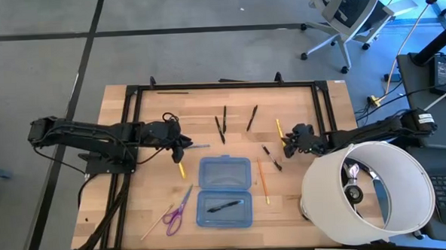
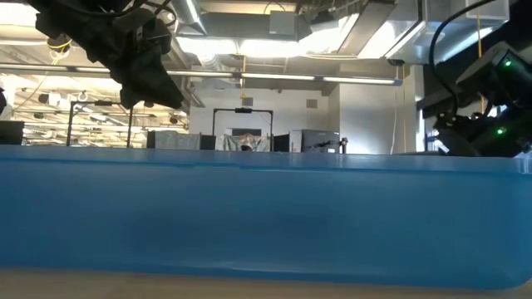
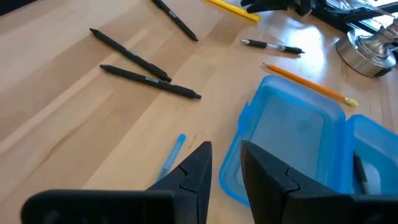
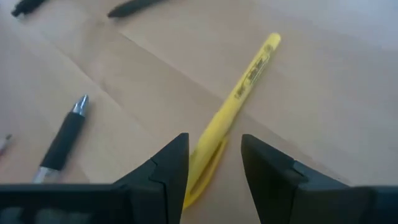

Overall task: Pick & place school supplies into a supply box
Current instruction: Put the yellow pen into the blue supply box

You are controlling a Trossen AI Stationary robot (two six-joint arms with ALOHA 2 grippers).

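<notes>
The flat translucent blue plastic supply box [image 1: 225,191] lies opened on the wooden desk [image 1: 136,204], with one black pen [image 1: 224,206] inside its near half. The left gripper [image 1: 177,152] hovers just beside the far left corner of the box, above a thin blue pen [image 3: 171,156]; its fingers [image 3: 194,171] stand a little apart and grasp nothing. The right gripper [image 1: 288,145] is low over a yellow plastic pen [image 4: 239,99], and its released fingers [image 4: 163,168] stand on both sides of the pen's end. Small purple-handled scissors [image 1: 178,211] lie left of the box, an orange pencil [image 1: 262,180] lies right of it, and more black pens [image 1: 221,127] lie behind it.
</notes>
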